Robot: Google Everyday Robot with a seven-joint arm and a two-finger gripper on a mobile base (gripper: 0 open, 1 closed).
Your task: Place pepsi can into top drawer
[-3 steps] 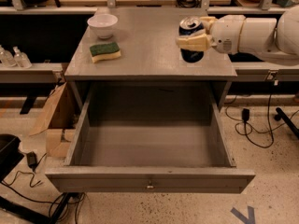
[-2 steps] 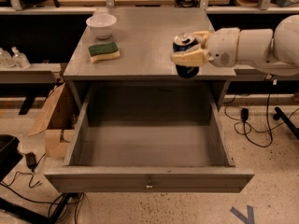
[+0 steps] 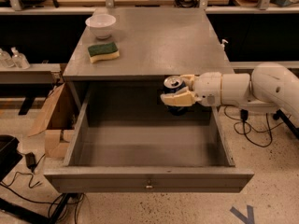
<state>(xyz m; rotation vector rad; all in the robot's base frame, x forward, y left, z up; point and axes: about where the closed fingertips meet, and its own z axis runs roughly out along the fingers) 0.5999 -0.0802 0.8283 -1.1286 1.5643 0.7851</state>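
The pepsi can [image 3: 173,83] hangs upright in the air over the open top drawer [image 3: 149,178], towards its back right corner, just in front of the desk's [image 3: 154,41] front edge and a little below the level of the desk top. Its silver lid faces up, and its dark body shows beneath the finger that crosses it. The end effector [image 3: 178,91] is clamped on the can from the right, one pale finger [image 3: 180,99] across the near side and the other behind it. The white arm [image 3: 252,87] reaches in level from the right of the cabinet.

The drawer is pulled well out, its grey inside bare, with a small metal knob [image 3: 149,186] in the middle of the front panel. Up on the desk, at the far left, stands a white bowl [image 3: 101,25], and nearer the front lies a green and yellow sponge [image 3: 103,52], apart from it. A cardboard box [image 3: 51,120] leans beside the cabinet on the left, and cables trail on the floor.
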